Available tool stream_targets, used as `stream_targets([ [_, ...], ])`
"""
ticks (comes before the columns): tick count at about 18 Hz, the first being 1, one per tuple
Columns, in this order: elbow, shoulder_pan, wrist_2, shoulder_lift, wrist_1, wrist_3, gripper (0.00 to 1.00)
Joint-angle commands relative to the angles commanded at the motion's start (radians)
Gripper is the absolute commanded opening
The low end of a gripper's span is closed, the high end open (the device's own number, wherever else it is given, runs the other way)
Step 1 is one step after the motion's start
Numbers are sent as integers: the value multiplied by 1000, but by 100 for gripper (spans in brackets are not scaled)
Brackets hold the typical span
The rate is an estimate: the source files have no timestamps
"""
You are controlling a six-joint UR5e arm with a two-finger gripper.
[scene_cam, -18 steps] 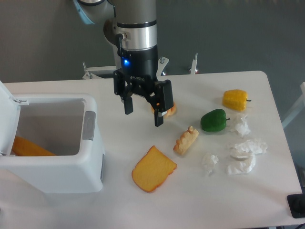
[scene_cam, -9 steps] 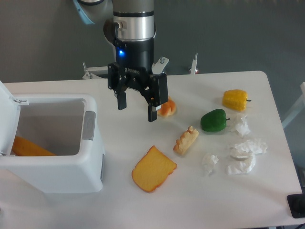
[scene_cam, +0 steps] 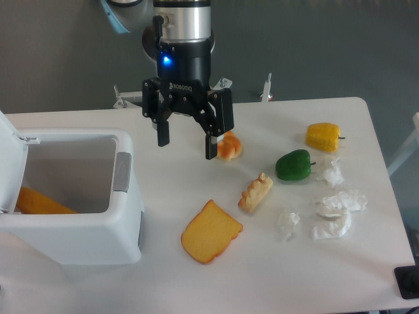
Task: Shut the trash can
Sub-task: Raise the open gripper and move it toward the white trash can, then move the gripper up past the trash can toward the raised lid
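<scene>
The trash can (scene_cam: pixel 98 239) is a big white boxy bin at the left of the table, standing open. Its white lid (scene_cam: pixel 12 157) is tipped up at the far left edge, and a grey latch tab (scene_cam: pixel 122 171) sits on its right rim. Something orange (scene_cam: pixel 40 202) lies inside it. My gripper (scene_cam: pixel 186 145) hangs above the table to the right of the bin, open, with nothing between its black fingers (scene_cam: pixel 162 134).
An orange piece (scene_cam: pixel 228 148) lies just right of the gripper. A bread slice (scene_cam: pixel 210 231), a small pastry (scene_cam: pixel 256 191), a green pepper (scene_cam: pixel 292 165), a yellow pepper (scene_cam: pixel 323 136) and crumpled white paper (scene_cam: pixel 337 212) are spread across the table's right half.
The gripper has risen and moved slightly left toward the bin, uncovering more of the orange piece. It stays open. The bin and lid have not moved.
</scene>
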Motion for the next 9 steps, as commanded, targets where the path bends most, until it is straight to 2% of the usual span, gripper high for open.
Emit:
stream_targets([
  [6, 25, -55, -164, -29, 0, -229, 100],
  [9, 32, -57, -267, -29, 0, -266, 100],
])
